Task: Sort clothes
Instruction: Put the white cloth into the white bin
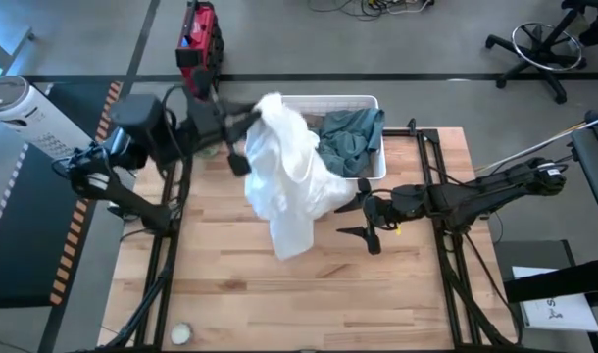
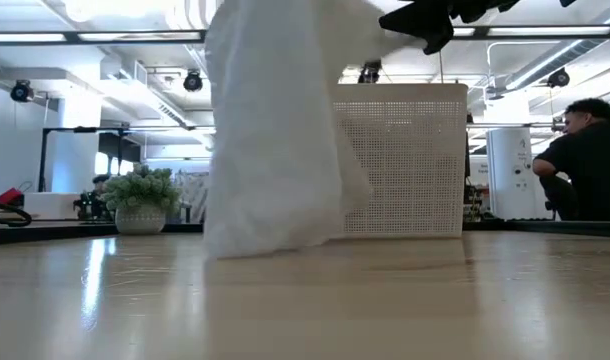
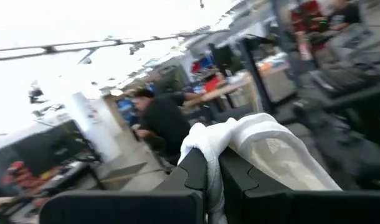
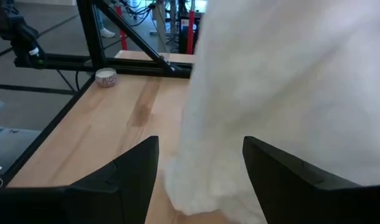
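Observation:
A white garment hangs from my left gripper, which is shut on it high above the table's far left, beside the white bin. The garment also shows in the low view. A grey-green piece lies in the bin, draped over its rim. My right gripper is open, right of the hanging garment. In the right wrist view its fingers stand on either side of the garment's lower part; I cannot tell whether they touch it. The other clothes are out of view. My left gripper pinches a bunched fold of the white garment's top end between its two shut fingers; several layers stick out past the fingertips. The garment hangs slack below the gripper, and its lower end reaches the table.
A small potted plant stands at the table's far left. A small round white thing lies near the front left corner. Black frame bars run along both table sides. A person sits beyond the table.

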